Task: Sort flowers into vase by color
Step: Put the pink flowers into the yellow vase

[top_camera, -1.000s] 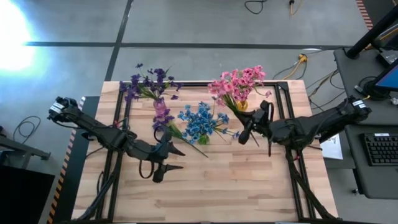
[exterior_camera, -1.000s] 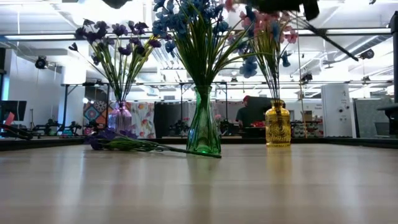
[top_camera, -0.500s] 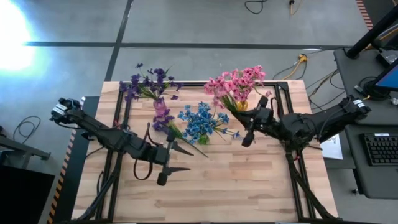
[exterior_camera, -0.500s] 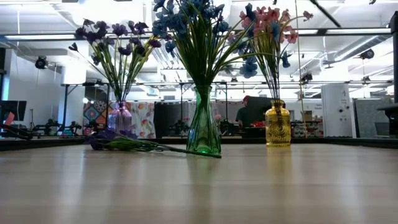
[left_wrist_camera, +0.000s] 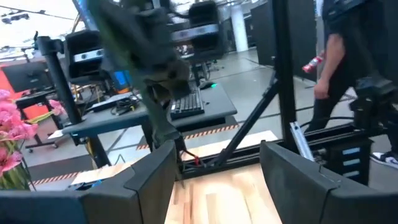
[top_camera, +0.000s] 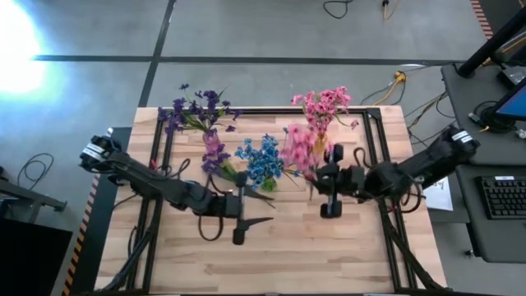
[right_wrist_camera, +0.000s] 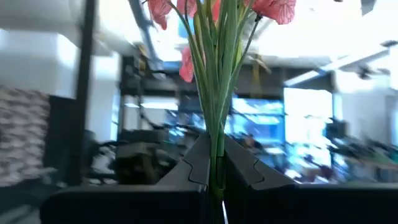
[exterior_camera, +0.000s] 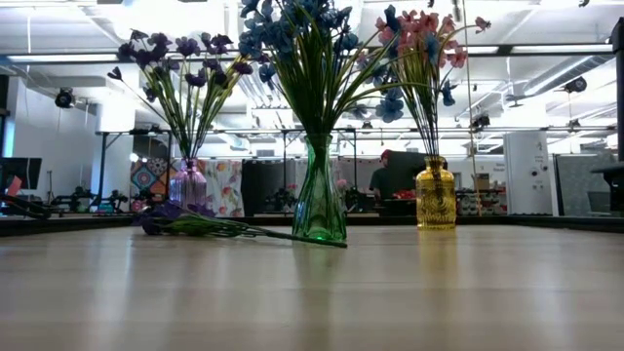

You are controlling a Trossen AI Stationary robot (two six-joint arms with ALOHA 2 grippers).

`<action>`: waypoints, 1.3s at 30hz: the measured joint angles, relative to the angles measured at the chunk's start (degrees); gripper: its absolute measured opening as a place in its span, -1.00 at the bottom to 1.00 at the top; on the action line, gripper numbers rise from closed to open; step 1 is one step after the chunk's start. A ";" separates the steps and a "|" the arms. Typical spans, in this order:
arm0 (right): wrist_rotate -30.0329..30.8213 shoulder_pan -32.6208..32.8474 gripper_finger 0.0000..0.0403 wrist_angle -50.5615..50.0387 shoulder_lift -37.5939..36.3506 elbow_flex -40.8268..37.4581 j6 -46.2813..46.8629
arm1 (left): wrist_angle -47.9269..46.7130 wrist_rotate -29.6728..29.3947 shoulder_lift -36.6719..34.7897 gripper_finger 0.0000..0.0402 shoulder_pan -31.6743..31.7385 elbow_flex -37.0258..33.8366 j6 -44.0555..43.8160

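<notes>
Right hand (top_camera: 327, 194), desk centre-right, clamped on pink sprig (top_camera: 299, 148) by stems; blossoms fan toward 11 o'clock, stems pinched low so heads stay free for dropping into yellow vase (exterior_camera: 436, 195) at 12. Left hand (top_camera: 240, 220) open, empty, hovering at 5 o'clock of purple sprig (top_camera: 215, 156) lying flat on desk (top_camera: 279, 247), likely to take pink sprig from right hand next.

From overhead I see even, bright light on the table (top_camera: 329, 247), with hard white glare burning out the floor (top_camera: 16, 45) at the upper left corner. At table height the near tabletop is soft and out of focus; ceiling lights (exterior_camera: 546, 49) backlight the scene. The right wrist view is motion-blurred behind a sharp pink sprig (right_wrist_camera: 217, 74), its window blown out. The left wrist view smears the other arm (left_wrist_camera: 149, 68).
</notes>
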 joint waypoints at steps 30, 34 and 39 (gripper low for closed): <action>-15.29 0.35 -0.94 13.55 25.83 18.46 -8.58 | -1.00 2.88 5.68 -0.35 2.69 5.78 -0.86; -14.85 0.33 -0.94 12.95 25.82 18.76 -8.51 | -3.46 2.90 5.54 -0.85 2.69 5.73 -2.38; -12.68 0.35 -0.94 10.80 24.42 18.05 -5.20 | -6.15 2.79 4.49 -0.94 2.60 5.67 -4.39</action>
